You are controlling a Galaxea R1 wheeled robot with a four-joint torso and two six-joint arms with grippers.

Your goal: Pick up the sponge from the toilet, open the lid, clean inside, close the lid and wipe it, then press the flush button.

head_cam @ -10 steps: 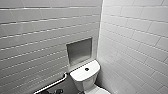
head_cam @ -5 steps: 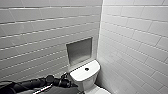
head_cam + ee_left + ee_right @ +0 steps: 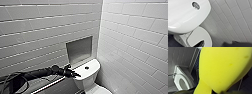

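The white toilet (image 3: 88, 75) stands in the corner, with the round dark flush button (image 3: 86, 67) in the middle of its tank top. My left gripper (image 3: 74, 74) is open at the tank's left edge, at the end of the arm reaching in from the left. In the left wrist view the flush button (image 3: 195, 5) lies close below the camera, and the lid (image 3: 199, 36) lies shut over the bowl. The yellow sponge (image 3: 223, 68) looms large in the right wrist view, pinched in my shut right gripper.
White tiled walls meet right behind the toilet. A recessed grey niche (image 3: 79, 50) sits in the back wall above the tank. A pale rail (image 3: 50, 83) runs under my left arm. The white toilet bowl stands over dark floor tiles.
My left arm has come into the head view from the left and stretched out to the left edge of the tank. The sponge stays in the right gripper.
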